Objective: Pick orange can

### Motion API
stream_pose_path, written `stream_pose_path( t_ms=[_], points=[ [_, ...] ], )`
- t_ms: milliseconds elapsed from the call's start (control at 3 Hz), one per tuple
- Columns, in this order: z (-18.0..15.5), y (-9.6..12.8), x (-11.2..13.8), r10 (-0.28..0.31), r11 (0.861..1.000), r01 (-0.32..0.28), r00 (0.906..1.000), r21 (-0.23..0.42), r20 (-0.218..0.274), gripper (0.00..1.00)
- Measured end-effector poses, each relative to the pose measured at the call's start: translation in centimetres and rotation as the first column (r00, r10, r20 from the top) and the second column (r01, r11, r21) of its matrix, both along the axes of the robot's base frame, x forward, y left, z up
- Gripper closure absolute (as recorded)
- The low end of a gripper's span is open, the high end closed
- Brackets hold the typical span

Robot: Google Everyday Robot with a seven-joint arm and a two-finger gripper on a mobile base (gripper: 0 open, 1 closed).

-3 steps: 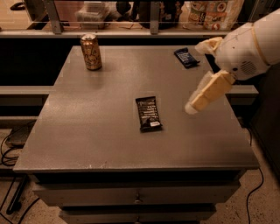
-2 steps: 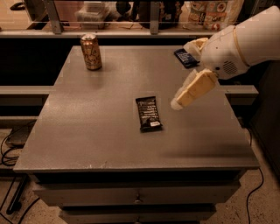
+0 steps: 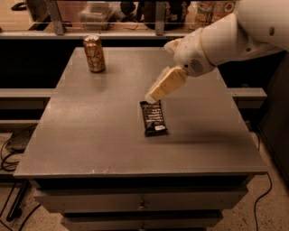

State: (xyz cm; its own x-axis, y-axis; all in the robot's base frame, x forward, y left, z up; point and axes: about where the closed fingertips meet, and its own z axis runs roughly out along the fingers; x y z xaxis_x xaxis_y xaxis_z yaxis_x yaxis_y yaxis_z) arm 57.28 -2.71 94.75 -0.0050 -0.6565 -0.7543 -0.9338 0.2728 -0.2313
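Observation:
The orange can [image 3: 94, 53] stands upright near the far left corner of the grey table [image 3: 90, 135]. It has an orange-gold body with pale markings and a silvery top rim. My gripper [image 3: 156, 94] hangs over the middle of the table, just above the far end of a flat dark snack-bar wrapper [image 3: 153, 117]. It is well to the right of the can and nearer the camera, and holds nothing that shows. The white arm [image 3: 235, 34] reaches in from the upper right.
The table has drawers below its front edge [image 3: 140, 205]. A shelf with a rail and assorted packages [image 3: 97, 11] runs behind the table. Cables lie on the floor at the left [image 3: 9, 153] and right [image 3: 266, 194].
The arm has swung left across the table, so the gripper went from the right side to just above the dark wrapper. The second wrapper at the far right is now hidden behind the arm.

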Motion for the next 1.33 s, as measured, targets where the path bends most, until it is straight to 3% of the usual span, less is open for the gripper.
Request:
stream_pose_path(
  t_ms=[333, 667, 1333],
  points=[
    [-0.3, 5.9, 4.3, -0.015, 0.995, 0.018, 0.9995, 0.093, -0.028, 0.00],
    [-0.3, 5.9, 4.3, -0.015, 0.995, 0.018, 0.9995, 0.093, -0.028, 0.00],
    [0.0, 8.3, 5.9, 0.040, 0.990, -0.042, 0.9990, 0.134, 0.019, 0.00]
  ],
)
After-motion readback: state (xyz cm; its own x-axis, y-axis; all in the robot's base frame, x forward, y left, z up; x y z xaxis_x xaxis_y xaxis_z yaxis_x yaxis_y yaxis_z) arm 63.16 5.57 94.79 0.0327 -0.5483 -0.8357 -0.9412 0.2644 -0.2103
